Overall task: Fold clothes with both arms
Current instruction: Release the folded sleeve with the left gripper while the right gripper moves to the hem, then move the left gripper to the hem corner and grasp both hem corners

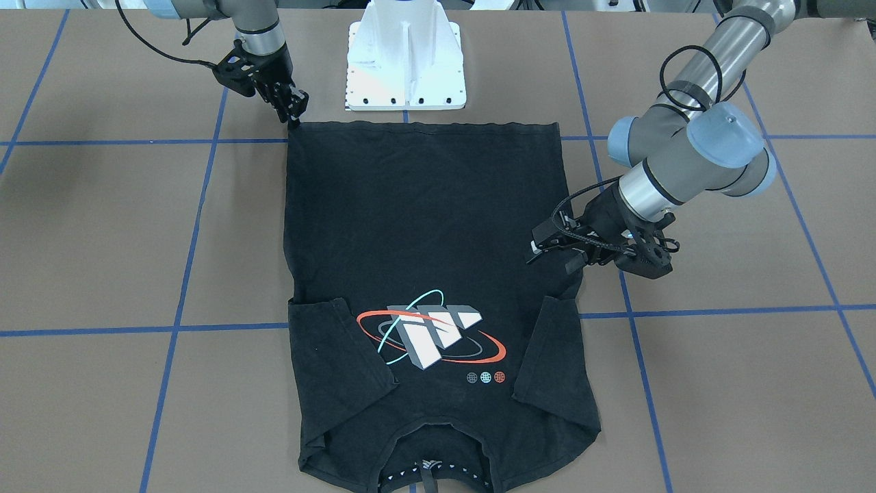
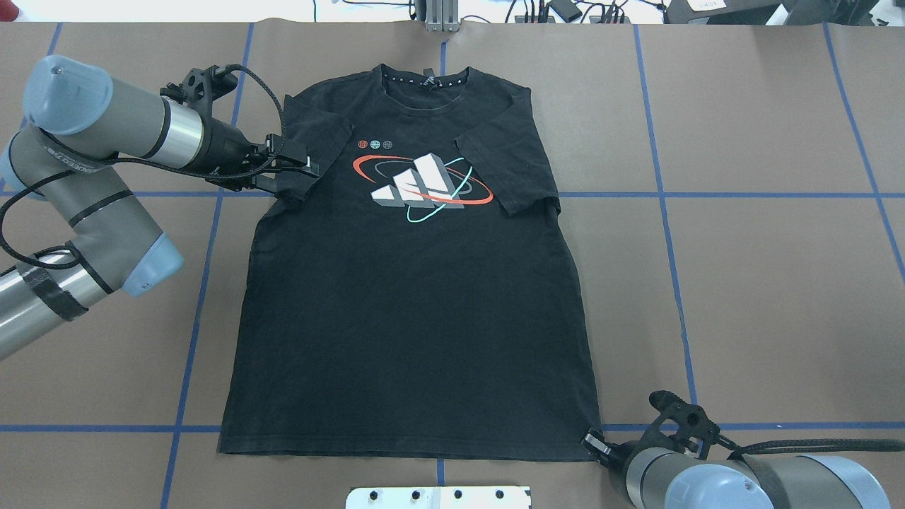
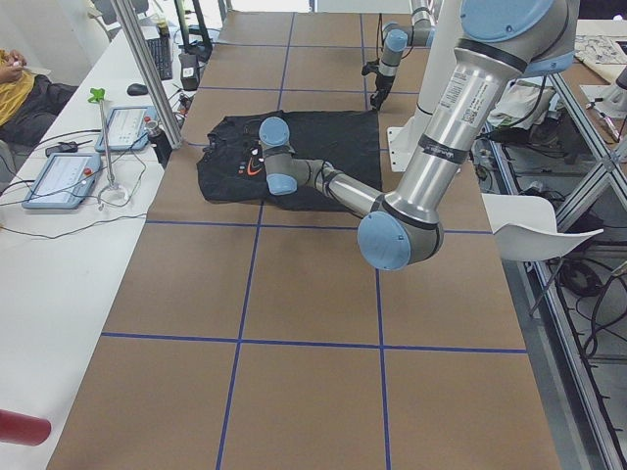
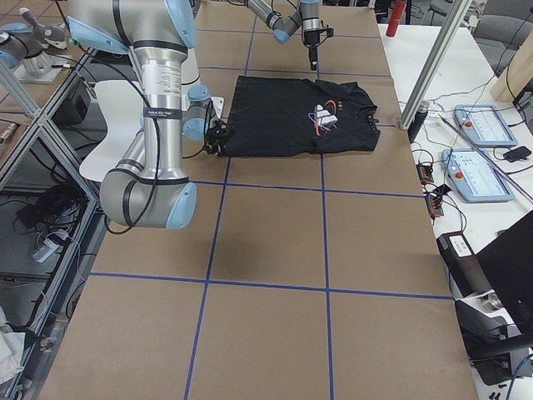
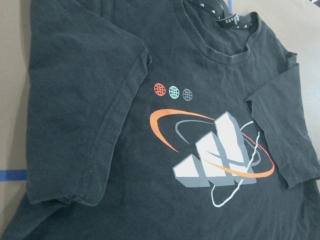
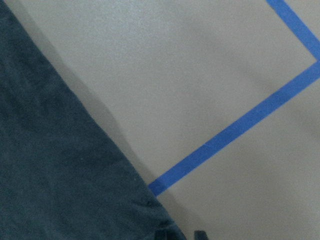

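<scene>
The black T-shirt (image 1: 424,226) (image 2: 410,297) lies flat and face up on the brown table, collar away from the robot. Both short sleeves are folded in over the chest beside the red-and-teal print (image 2: 421,185). My left gripper (image 1: 551,255) (image 2: 300,173) hovers open over the shirt's edge by the folded sleeve; its wrist view shows the shirt (image 5: 75,100) but no fingers. My right gripper (image 1: 294,118) (image 2: 592,444) points down at the hem corner nearest the robot. Its fingertips (image 6: 161,234) stand a narrow gap apart, with the cloth corner (image 6: 50,175) against one of them.
The white pedestal mount (image 1: 407,61) (image 2: 438,497) stands just behind the hem. Blue tape lines (image 2: 664,194) grid the table. A side bench carries control tablets (image 3: 59,176) (image 4: 483,175), with a seated person (image 3: 15,83) at its far end.
</scene>
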You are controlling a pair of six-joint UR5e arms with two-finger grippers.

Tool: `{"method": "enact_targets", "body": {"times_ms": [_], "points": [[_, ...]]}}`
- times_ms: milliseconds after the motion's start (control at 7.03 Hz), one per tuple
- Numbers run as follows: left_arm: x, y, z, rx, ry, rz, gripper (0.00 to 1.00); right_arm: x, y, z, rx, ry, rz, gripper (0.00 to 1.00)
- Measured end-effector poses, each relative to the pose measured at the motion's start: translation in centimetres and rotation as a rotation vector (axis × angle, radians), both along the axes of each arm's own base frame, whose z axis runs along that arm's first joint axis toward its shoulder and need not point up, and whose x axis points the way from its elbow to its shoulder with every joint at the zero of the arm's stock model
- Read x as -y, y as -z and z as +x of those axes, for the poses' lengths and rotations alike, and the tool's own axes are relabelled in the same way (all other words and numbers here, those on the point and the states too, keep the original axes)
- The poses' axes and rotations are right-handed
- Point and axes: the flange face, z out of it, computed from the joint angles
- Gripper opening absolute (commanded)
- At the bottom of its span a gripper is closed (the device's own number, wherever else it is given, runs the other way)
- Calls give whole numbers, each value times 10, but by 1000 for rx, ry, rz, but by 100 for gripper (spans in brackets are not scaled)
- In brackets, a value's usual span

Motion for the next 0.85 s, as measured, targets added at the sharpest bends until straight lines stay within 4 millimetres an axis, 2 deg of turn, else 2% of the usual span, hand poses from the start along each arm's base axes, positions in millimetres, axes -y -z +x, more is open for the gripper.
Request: {"method": "enact_targets", "body": {"times_ms": [284,427,569,711,853], "points": [[-2,-4,-1,3,0,-3,99,1,2,3,6,-8,-3,0],[-10,-11,-8,5,0,-7,99,1,6,9,15,-7,-5,0],[-30,-23,-23,7,8,-20,99,1,10,18,23,-4,-8,0],[-68,-32,-38,1,32,-61,99,-1,14,25,31,2,-12,0],[-122,-35,-44,-12,61,-131,99,-3,16,29,36,13,-21,0]]}}
